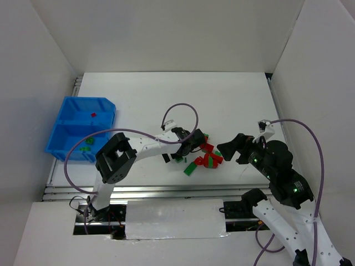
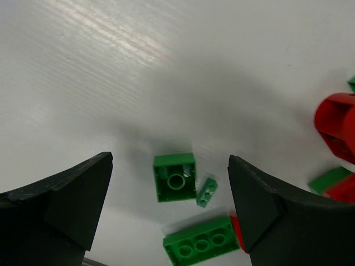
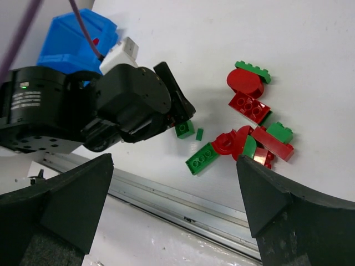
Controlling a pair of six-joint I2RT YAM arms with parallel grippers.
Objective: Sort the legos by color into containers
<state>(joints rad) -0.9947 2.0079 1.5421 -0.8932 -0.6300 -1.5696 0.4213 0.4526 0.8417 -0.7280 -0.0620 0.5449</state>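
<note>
The legos lie in a loose pile (image 1: 208, 157) of red and green bricks mid-table. My left gripper (image 1: 175, 157) is open and empty just left of the pile. In the left wrist view a green square brick (image 2: 175, 177) lies upside down on the table between its fingers (image 2: 72, 205), with a tiny green piece (image 2: 206, 192) and a long green brick (image 2: 202, 241) beside it. My right gripper (image 1: 228, 152) is open and empty, right of the pile (image 3: 255, 124). The blue bin (image 1: 66, 136) stands at the left; its far compartment holds a red brick (image 1: 93, 115), its near one green bricks (image 1: 86, 147).
White walls enclose the table on three sides. A metal rail (image 3: 183, 202) runs along the table's near edge. Purple cables (image 1: 183, 108) loop over both arms. The left arm's black wrist (image 3: 111, 108) fills the left of the right wrist view.
</note>
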